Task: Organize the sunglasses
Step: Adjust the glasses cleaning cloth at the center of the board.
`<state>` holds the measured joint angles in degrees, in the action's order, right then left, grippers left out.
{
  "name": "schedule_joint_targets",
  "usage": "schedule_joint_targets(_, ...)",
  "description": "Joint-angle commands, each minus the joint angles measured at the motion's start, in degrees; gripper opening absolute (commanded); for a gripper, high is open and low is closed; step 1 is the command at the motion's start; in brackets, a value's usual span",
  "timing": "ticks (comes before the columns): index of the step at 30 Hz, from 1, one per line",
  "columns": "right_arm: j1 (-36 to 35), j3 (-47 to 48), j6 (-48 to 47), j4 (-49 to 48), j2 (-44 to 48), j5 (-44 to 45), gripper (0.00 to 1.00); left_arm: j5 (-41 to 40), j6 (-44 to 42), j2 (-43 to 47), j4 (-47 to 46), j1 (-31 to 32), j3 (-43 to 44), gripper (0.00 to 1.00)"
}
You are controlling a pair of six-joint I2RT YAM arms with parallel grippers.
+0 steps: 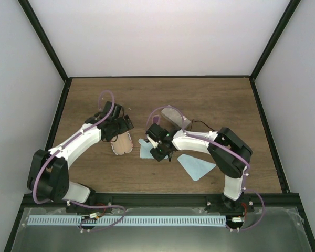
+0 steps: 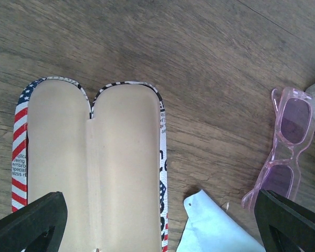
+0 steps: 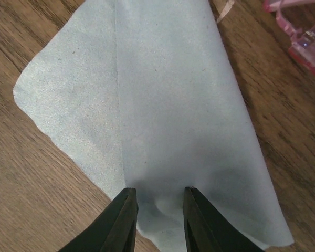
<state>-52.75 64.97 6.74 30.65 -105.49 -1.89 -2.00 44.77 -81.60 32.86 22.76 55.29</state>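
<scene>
Presently the left pincer is spread to its widest, and nothing is held between its black fingertips. Directly below it, on the brown wood-grain tabletop, an open glasses case with a stars-and-stripes print outside and a beige lining is laid flat, both halves facing up. To the right of this pincer, clear of the case, the pink-framed plastic sunglasses with purple-tinted lenses are seen lying on the tabletop.

The right pincer is narrowed to a small gap. Its fingertips are set down on the near edge of a light blue microfibre cloth, and a slight ruck of fabric is seen between them. Whether the fabric is actually gripped cannot be told. The cloth is spread out ahead of this pincer, with a fold line running along its length. The sunglasses are found ahead and to the right of this pincer, just beside the cloth's far corner.

From overhead, a second light blue triangular cloth is seen near the right pincer, on the side towards its arm's base. A opaque grey box-like case lies on the tabletop beyond this pincer.
</scene>
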Motion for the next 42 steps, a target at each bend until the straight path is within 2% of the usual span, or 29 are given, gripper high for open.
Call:
schedule_joint_targets(1,-0.42,0.29,0.71,0.19,-1.38,0.33,0.23,0.38,-0.03,-0.15,0.93,-0.29,-0.36,1.00)
schedule_joint_targets(9,-0.41,0.68,0.94,0.36,-1.67,0.77,0.01,0.33,-0.12,0.13,0.81,-0.26,-1.06,1.00)
schedule_joint_targets(12,-0.42,0.86,1.20,0.23,-0.80,1.16,0.01,0.27,-0.29,0.13,0.82,-0.26,-1.16,1.00)
schedule_joint_targets(19,-0.42,2.27,1.87,0.16,1.14,0.67,0.12,0.67,-0.64,-0.19,0.45,-0.26,-0.99,1.00)
schedule_joint_targets(22,-0.42,2.42,1.87,0.25,1.11,1.11,0.05,1.02,-0.90,-0.55,0.12,-0.29,-0.90,1.00)
schedule_joint_targets(27,-0.42,2.74,2.07,0.24,1.21,1.72,0.06,1.32,-1.34,-1.01,0.01,-0.29,-0.62,1.00)
schedule_joint_targets(29,-0.42,3.07,1.96,0.33,1.31,1.58,0.01,1.30,-1.49,-1.10,0.02,-0.26,-0.54,1.00)
schedule_joint_targets(36,-0.42,3.58,3.01,0.57,4.59,1.09,0.01,1.65,-1.88,-1.38,-0.04,-0.27,-0.87,1.00)
schedule_joint_targets(42,-0.42,3.15,3.52,0.90,6.26,0.70,0.08,3.01,-1.64,-1.34,-1.24,-0.26,-1.94,1.00)
